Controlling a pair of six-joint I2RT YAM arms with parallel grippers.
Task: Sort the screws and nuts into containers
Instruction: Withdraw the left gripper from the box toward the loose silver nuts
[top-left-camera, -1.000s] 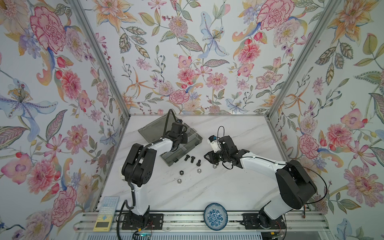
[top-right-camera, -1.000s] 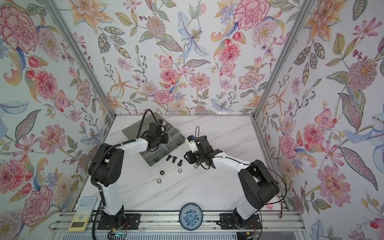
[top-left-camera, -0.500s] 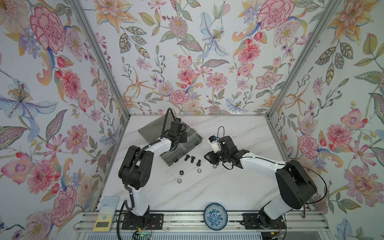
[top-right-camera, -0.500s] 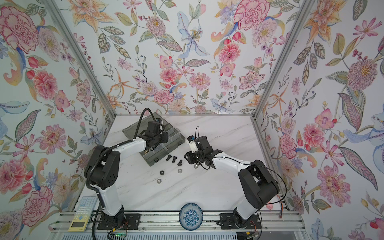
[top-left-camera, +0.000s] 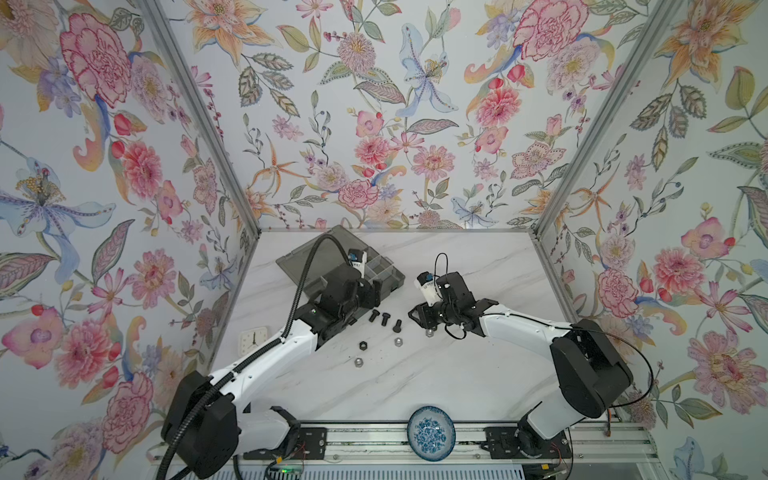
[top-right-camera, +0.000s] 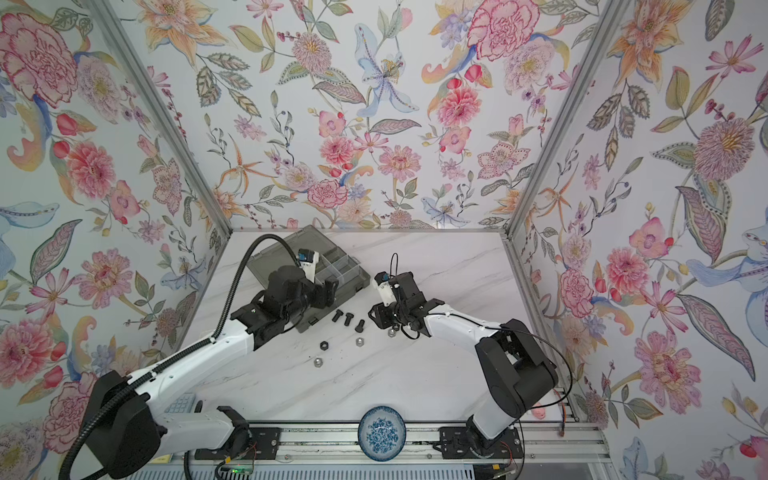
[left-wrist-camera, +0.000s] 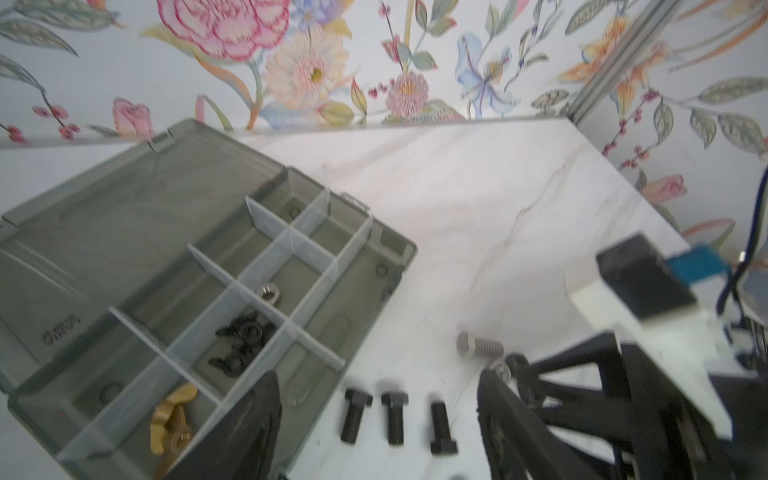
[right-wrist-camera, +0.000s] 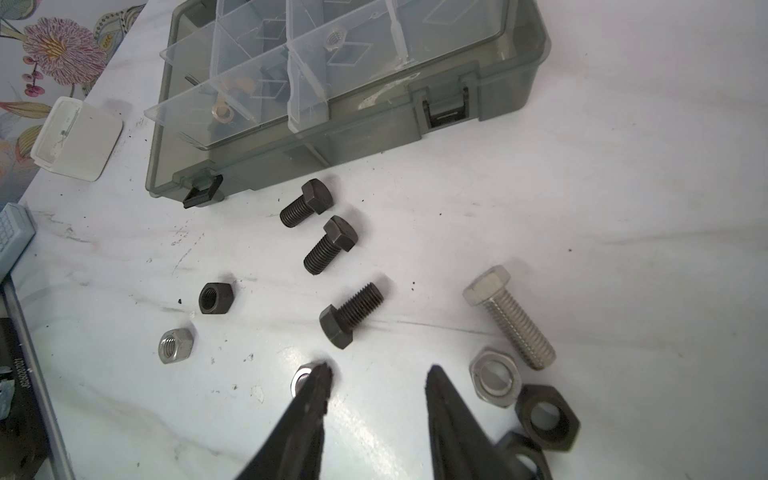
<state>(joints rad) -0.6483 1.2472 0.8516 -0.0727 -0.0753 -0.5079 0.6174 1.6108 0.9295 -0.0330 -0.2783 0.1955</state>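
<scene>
The grey organizer box (top-left-camera: 388, 275) lies open at the back left. Its containers (left-wrist-camera: 291, 266) hold black wing nuts (left-wrist-camera: 243, 337), brass wing nuts (left-wrist-camera: 172, 419) and a silver nut (left-wrist-camera: 269, 291). My left gripper (top-left-camera: 368, 291) hovers open and empty over the box's front edge. Three black screws (top-left-camera: 385, 319) lie on the table in front of it. A silver screw (right-wrist-camera: 509, 318) lies beside my right gripper (right-wrist-camera: 378, 374), which is open and empty, low over the table. Loose nuts sit nearby: black (right-wrist-camera: 215, 298), silver (right-wrist-camera: 176, 345), flat silver (right-wrist-camera: 495, 382), large black (right-wrist-camera: 546, 417).
A blue-and-white dish (top-left-camera: 431, 433) stands on the front rail. A small white clock (top-left-camera: 254, 337) lies left of my left arm, and a calculator (top-right-camera: 178, 405) sits at the front left. Two more nuts (top-left-camera: 363, 345) (top-left-camera: 358, 362) lie mid-table.
My left gripper has opened from shut and drawn back a little from over the box toward its front edge. The right arm has stayed put.
</scene>
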